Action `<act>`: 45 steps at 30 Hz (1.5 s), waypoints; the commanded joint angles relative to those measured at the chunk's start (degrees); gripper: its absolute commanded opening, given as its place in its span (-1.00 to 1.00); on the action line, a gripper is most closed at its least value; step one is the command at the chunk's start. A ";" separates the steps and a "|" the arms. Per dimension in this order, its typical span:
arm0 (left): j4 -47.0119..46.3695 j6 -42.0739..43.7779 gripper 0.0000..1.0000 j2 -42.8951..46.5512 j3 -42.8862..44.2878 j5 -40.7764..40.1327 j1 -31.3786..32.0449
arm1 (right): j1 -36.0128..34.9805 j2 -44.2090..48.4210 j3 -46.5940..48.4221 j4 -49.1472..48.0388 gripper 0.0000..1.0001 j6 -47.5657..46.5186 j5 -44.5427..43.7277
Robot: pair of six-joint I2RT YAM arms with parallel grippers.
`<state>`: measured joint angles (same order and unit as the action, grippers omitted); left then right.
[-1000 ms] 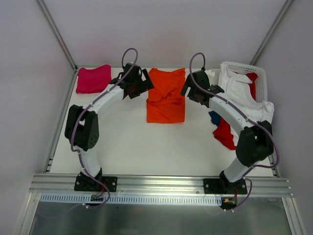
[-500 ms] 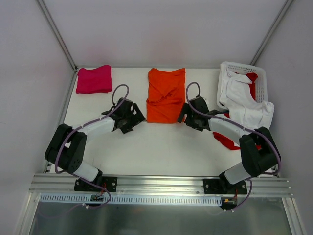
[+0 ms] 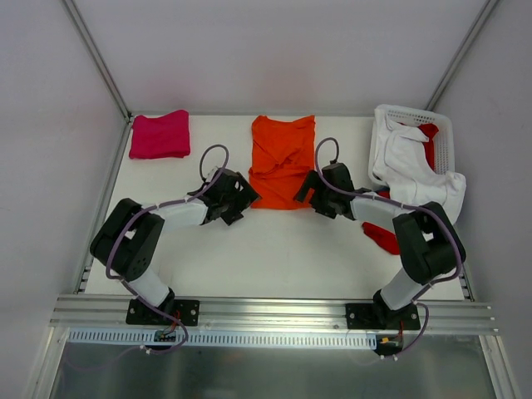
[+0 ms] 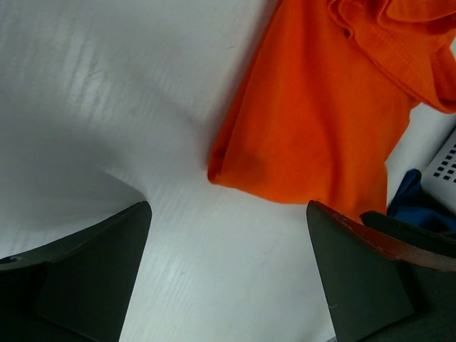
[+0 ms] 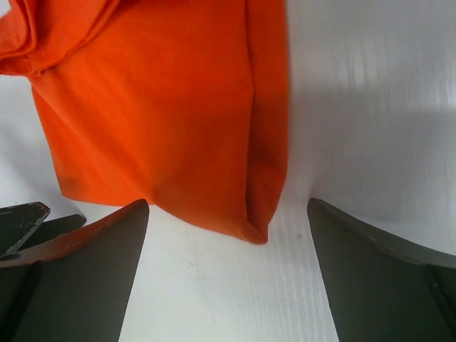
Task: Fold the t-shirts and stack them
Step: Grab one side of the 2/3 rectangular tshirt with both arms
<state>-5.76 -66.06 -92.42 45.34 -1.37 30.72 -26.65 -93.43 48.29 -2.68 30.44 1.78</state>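
The orange t-shirt lies partly folded at the table's back middle. My left gripper is open and low on the table just short of its near left corner. My right gripper is open and low just short of its near right corner. Both are empty and no finger touches the cloth. A folded magenta-pink t-shirt lies at the back left. A white t-shirt hangs over the basket, with a red one and a dark blue one under it by the right arm.
The white slotted basket stands at the back right; its corner shows in the left wrist view. The enclosure's walls and metal frame rails bound the table on all sides.
Both arms came down from the shirt's far end to its near edge. In the last half second both grippers moved closer to the near corners.
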 commanded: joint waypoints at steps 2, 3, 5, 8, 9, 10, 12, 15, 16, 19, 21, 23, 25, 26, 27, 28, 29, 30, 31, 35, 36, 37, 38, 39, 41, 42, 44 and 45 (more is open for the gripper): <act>-0.22 -2.75 0.86 -4.52 2.99 -2.50 0.75 | 1.52 -3.42 1.45 -1.45 0.96 -0.02 1.64; -0.22 -2.93 0.85 -5.65 3.43 -2.50 0.83 | 2.04 -4.04 1.54 -1.80 0.91 -0.03 1.99; -0.22 -3.46 0.84 -6.97 4.84 -2.33 0.83 | 2.31 -4.66 1.72 -2.07 0.81 -0.29 2.00; -0.22 -3.90 0.79 -9.61 6.86 -1.80 0.92 | 3.01 -5.71 1.89 -2.42 0.35 -0.29 2.00; -0.22 -3.99 0.78 -10.92 7.82 -1.62 0.83 | 3.36 -6.50 2.07 -2.42 0.15 -0.38 2.17; -0.22 -4.07 0.78 -11.55 8.27 -1.45 0.92 | 3.62 -6.85 2.33 -2.42 0.10 -0.46 2.43; -0.22 -4.42 0.77 -13.04 9.49 -0.92 0.83 | 4.15 -7.56 2.68 -2.42 -0.24 -0.29 2.87; -0.22 -4.69 0.76 -14.36 10.29 -0.39 0.83 | 4.50 -8.35 3.03 -2.42 -0.62 -0.38 3.14; -0.22 -4.69 0.75 -14.71 10.73 -0.22 0.83 | 4.59 -8.44 3.04 -2.42 -0.73 -0.29 3.14; -0.22 -4.87 0.74 -15.16 11.17 0.22 0.92 | 4.95 -9.05 3.30 -2.33 -0.99 -0.29 3.40; -0.13 -5.04 0.71 -15.24 11.08 0.40 0.92 | 4.86 -9.40 3.30 -2.33 -0.99 -0.20 3.67; 0.31 -5.04 0.63 -15.07 11.00 0.49 0.92 | 4.95 -9.58 3.30 -2.42 -0.99 -0.03 3.84; 0.57 -5.04 0.53 -14.81 10.82 0.58 1.01 | 4.86 -9.58 3.12 -2.42 -0.99 0.15 3.84; 1.10 -5.13 0.37 -14.46 10.73 0.58 0.92 | 5.03 -9.49 3.04 -2.33 -0.99 0.15 3.84; 1.28 -5.13 0.26 -14.28 10.56 0.58 1.01 | 4.86 -9.23 2.86 -2.42 -0.99 0.32 3.76; 1.45 -5.22 0.16 -14.10 10.56 0.49 1.10 | 4.94 -9.14 2.86 -2.42 -0.99 0.33 3.67; 1.80 -5.22 0.03 -13.67 10.56 0.40 1.18 | 4.95 -9.05 2.86 -2.42 -0.99 0.41 3.84; 1.98 -5.13 -0.17 -13.57 10.47 0.23 1.36 | 4.86 -8.88 2.77 -2.42 -0.99 0.50 3.84; 2.15 -4.87 -0.26 -13.40 10.38 0.22 1.53 | 4.77 -8.70 2.60 -2.42 -0.99 0.76 3.84; 3.30 -3.64 -0.76 -12.52 10.73 -0.39 2.06 | 4.33 -7.30 1.81 -2.25 -0.99 1.20 3.85; 3.56 -3.29 -0.92 -12.35 10.82 -0.48 2.15 | 4.16 -6.86 1.63 -2.16 -0.99 1.20 3.67; 3.65 -2.85 -0.98 -12.08 10.82 -0.57 2.15 | 3.89 -5.72 1.37 -1.98 -0.99 1.29 3.58; 3.82 -2.50 -1.00 -11.38 10.82 -0.48 2.15 | 3.54 -5.02 1.19 -1.20 -0.99 1.38 3.41; 4.00 -2.14 -1.00 -10.85 10.82 -0.31 2.15 | 3.19 -4.40 1.10 -0.75 -0.99 1.47 3.40; 4.70 -1.09 -1.00 -8.67 10.65 0.13 2.24 | 1.97 -1.51 0.84 1.87 -0.99 1.91 2.62; 5.14 -0.74 -1.00 -7.43 10.38 -0.13 2.41 | 1.44 -0.36 0.84 2.41 -0.99 2.26 2.27; 7.06 -0.12 -1.00 -3.48 9.86 -1.35 2.94 | -0.49 3.41 0.92 7.06 -0.99 3.05 0.60; 7.95 0.14 -1.00 -1.99 9.77 -1.71 3.12 | -1.11 4.82 1.01 8.55 -0.99 3.22 0.07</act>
<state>-1.50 -68.16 -101.56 55.51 -0.99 32.69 -25.50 -94.98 49.39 -0.82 32.25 4.25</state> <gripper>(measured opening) 0.020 0.033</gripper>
